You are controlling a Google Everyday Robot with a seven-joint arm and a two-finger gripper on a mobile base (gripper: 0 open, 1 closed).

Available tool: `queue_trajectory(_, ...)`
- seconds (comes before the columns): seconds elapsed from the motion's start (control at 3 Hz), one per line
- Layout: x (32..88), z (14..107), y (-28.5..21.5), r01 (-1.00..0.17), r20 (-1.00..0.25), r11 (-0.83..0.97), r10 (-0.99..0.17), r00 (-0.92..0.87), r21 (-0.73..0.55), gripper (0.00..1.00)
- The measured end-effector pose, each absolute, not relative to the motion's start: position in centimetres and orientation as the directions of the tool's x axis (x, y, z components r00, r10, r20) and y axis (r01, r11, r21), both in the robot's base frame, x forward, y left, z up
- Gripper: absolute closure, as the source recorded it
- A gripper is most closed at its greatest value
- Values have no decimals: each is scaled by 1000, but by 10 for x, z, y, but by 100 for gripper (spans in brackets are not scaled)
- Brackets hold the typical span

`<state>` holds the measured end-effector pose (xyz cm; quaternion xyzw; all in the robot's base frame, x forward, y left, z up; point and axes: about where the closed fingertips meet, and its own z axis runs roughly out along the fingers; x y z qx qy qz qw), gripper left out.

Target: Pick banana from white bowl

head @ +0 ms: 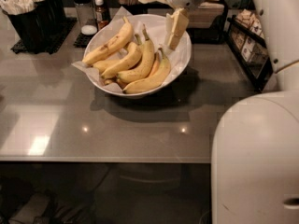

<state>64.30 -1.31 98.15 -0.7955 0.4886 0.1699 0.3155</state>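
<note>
The white bowl (pixel 183 59), lined with crinkled white paper, stands on the grey counter at the back centre. It holds several yellow bananas. The banana (pixel 110 43), long and fairly straight with a dark blotch at its middle, lies along the bowl's upper left side. The cleaner curved bananas lie in front of it. My gripper (pixel 174 31) hangs from above over the bowl's right inner side. It is well above the paper, right of the bananas' stems, and holds nothing that I can see.
A black holder of white utensils (pixel 28 8) stands at the back left. A shaker (pixel 84 10) and a small bottle (pixel 100 10) stand behind the bowl. A black wire rack (pixel 247 41) is at the right. My white arm casing (pixel 257 157) fills the right foreground.
</note>
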Motion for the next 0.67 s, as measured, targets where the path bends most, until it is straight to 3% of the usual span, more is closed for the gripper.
queue_trajectory(0.33,674,976,19,-863,-594,-345,-626,505,-370,0)
queue_trajectory(0.67,686,985,23,-856,-595,-309,-620,511,-413,19)
